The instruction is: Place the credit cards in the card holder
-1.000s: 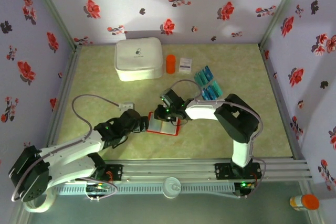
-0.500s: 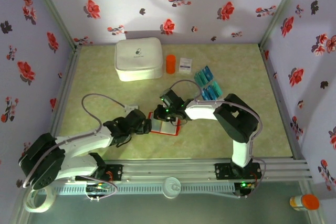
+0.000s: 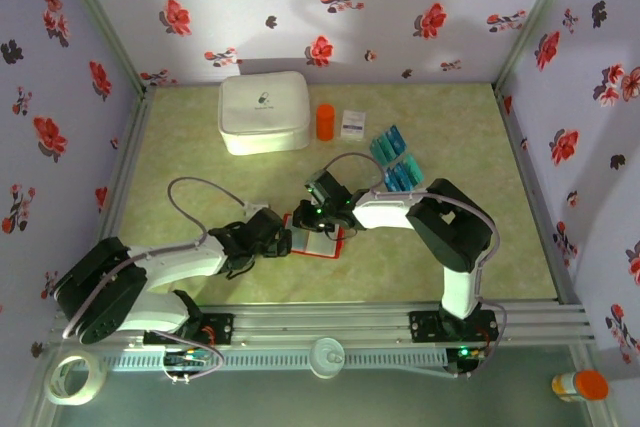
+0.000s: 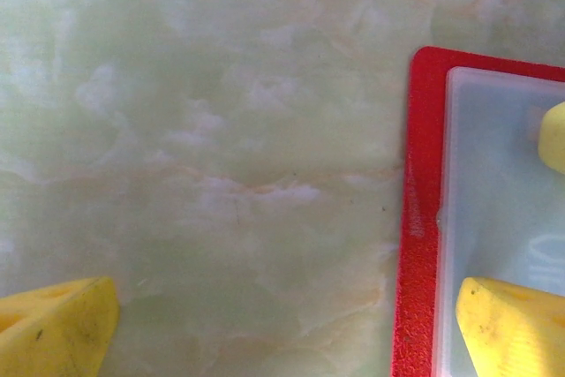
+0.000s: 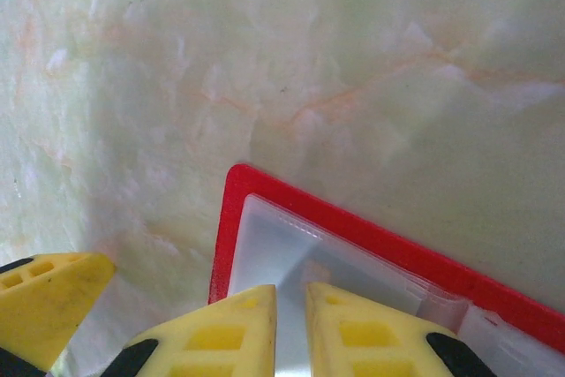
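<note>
Card holder [image 3: 312,237] lies open and flat on the table [image 3: 190,162], near centre, between the two grippers. Also seen from the left wrist [image 4: 415,218] and the right wrist [image 5: 371,240].

Left gripper [image 3: 283,243] sits at its left edge with the jaws wide apart. In the wrist view [image 4: 287,306] one yellow finger is over the clear pocket and the other over bare table, so the gripper straddles the red border.

Right gripper [image 3: 318,219] is at the far edge. In its wrist view [image 5: 291,306] the fingers are nearly together with a thin slit between them, tips over the clear pocket. Can't tell if they pinch anything.

Holder: bright red border, rounded corner, a frosted clear plastic pocket inset from the edge, grainy red surface. Gripper fingers are yellow, wedge-shaped and ribbed.

Credit cards [image 3: 403,173]: teal-blue, in two small clusters on the table behind and to the right of the holder, well apart from it.

Table: pale green marbled surface. At the back are a white zip case [image 3: 263,112], an orange cylinder [image 3: 325,121] and a small white packet [image 3: 352,123].
</note>
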{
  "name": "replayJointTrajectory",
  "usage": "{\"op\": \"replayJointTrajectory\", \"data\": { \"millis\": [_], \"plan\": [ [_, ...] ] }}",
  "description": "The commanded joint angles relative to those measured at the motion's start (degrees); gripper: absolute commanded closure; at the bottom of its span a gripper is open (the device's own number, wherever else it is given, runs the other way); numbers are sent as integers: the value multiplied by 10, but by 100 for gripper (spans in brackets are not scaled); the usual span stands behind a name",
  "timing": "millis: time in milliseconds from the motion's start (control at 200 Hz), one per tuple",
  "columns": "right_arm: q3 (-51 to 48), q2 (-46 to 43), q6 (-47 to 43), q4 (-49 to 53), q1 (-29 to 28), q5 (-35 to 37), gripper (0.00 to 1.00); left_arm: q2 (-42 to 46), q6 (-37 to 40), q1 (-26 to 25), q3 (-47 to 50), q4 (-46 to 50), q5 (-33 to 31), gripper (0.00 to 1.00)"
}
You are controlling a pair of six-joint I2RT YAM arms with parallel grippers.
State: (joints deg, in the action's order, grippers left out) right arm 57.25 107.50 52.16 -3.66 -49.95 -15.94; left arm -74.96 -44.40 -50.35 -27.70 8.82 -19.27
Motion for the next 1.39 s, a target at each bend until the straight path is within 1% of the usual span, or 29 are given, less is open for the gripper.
{"op": "replayJointTrajectory", "data": {
  "millis": [0, 65, 170, 290, 405, 515, 605, 725, 870, 1020, 1165, 1315, 1335, 1390],
  "plan": [
    [-8, -4, 10, 1, 3, -4, 82, -11, 7, 3, -6, -8, 4, 1],
    [-5, -7, 9, 1, 3, -8, 79, -12, 4, 3, -5, -4, 2, 1],
    [4, -20, 0, 15, 6, -13, 69, -14, 0, 2, -3, 0, 1, 1],
    [14, -55, -18, 45, 18, -8, 62, -14, -4, 3, 2, 1, -1, 1],
    [13, -101, -41, 84, 40, 4, 59, -15, -7, 2, 5, 1, -2, 1],
    [14, -147, -80, 147, 66, 29, 58, -17, -8, 2, 6, 0, -1, 1],
    [23, -181, -127, 220, 88, 66, 57, -18, -8, 2, 7, -1, -1, 2],
    [47, -209, -190, 325, 118, 133, 56, -19, -7, 2, 6, -2, -1, 1],
    [70, -210, -259, 413, 157, 195, 56, -19, -5, 2, 5, -2, -1, 1],
    [101, -197, -307, 470, 177, 264, 56, -18, -6, 2, 7, -4, -1, 2],
    [139, -164, -340, 510, 182, 318, 57, -18, -6, 2, 9, -5, -1, 1],
    [171, -125, -360, 537, 183, 347, 59, -19, -8, 2, 8, -5, -1, 1],
    [175, -121, -362, 539, 183, 364, 59, -19, -8, 2, 8, -5, -1, 1],
    [182, -110, -366, 544, 183, 374, 60, -19, -8, 2, 9, -5, -1, 1]
  ]
}}
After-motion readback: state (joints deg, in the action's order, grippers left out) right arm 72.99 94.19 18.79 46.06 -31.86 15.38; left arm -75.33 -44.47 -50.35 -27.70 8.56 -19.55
